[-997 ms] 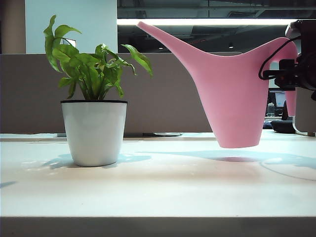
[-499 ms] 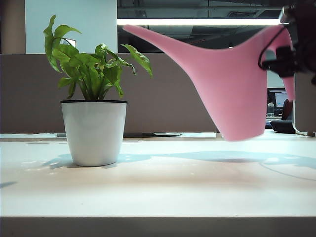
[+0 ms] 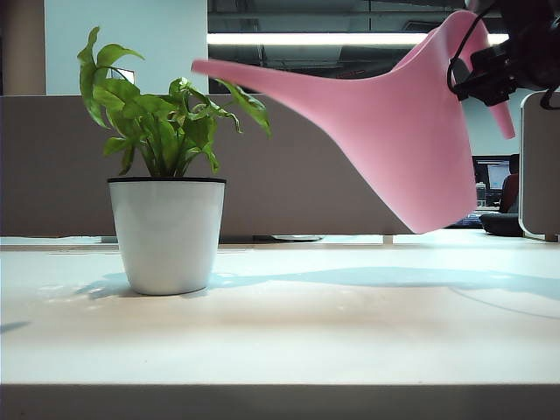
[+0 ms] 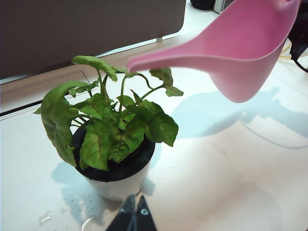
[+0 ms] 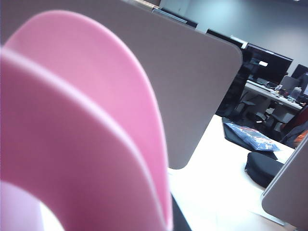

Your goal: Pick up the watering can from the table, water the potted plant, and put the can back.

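The pink watering can (image 3: 411, 131) hangs in the air, tilted with its spout tip (image 3: 199, 66) level with the top leaves of the potted plant (image 3: 162, 131). My right gripper (image 3: 486, 77) is shut on the can's curved handle at the upper right. In the right wrist view the watering can (image 5: 82, 130) fills much of the left half of the picture and hides the jaws but for a dark sliver. The potted plant (image 4: 113, 127) stands on the table (image 3: 350, 324) in its white pot (image 3: 166, 236). My left gripper (image 4: 135, 213) hovers shut and empty just short of the pot; the spout (image 4: 159, 57) reaches over the leaves.
A grey-brown partition wall (image 3: 306, 166) runs behind the table. Water droplets (image 4: 48, 217) lie on the tabletop beside the pot. A black bag (image 5: 267, 166) and a blue packet (image 5: 250, 137) lie further off. The table's front edge (image 3: 280, 385) is close to the exterior camera.
The right gripper has risen and rolled, tipping the can further. Its spout has dropped and swung left towards the plant, and its base has lifted. The left gripper has kept still.
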